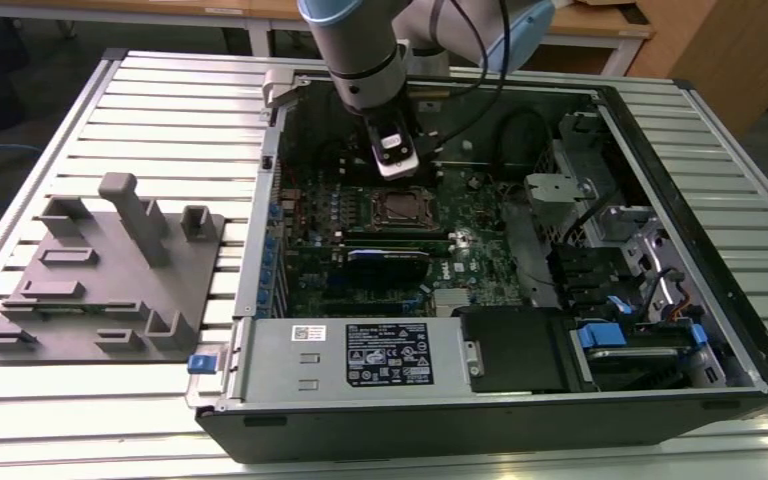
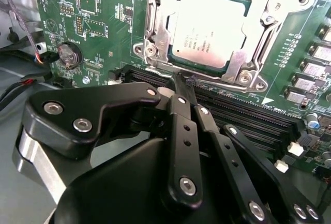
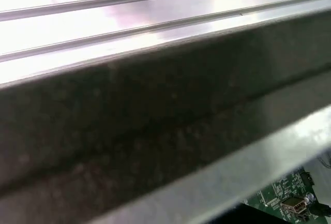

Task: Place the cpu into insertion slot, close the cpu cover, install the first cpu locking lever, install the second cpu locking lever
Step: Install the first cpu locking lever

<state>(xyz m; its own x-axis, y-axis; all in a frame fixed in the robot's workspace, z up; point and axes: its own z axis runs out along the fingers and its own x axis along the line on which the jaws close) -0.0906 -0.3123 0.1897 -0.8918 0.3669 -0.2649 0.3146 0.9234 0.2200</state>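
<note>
Inside the square silver-rimmed insertion slot point(image 2: 207, 30) on your green motherboard point(image 2: 103, 32), the flat silvery-grey cpu point(image 2: 209, 27) sits under the thin silvery metal cpu cover point(image 2: 248, 61). Your black gripper point(image 2: 183, 87) hovers beside it, fingers pinched together, holding nothing.

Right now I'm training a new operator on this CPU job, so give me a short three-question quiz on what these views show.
1. True or false: the cpu lies in the insertion slot.
2. The cpu cover is: A) lying flat around the chip; B) standing upright; C) outside the computer case.
3. In the second wrist view, what is the gripper nearest to?
Key: 1 true; 2 A; 3 the insertion slot's edge, on the side of the memory slots.
</note>
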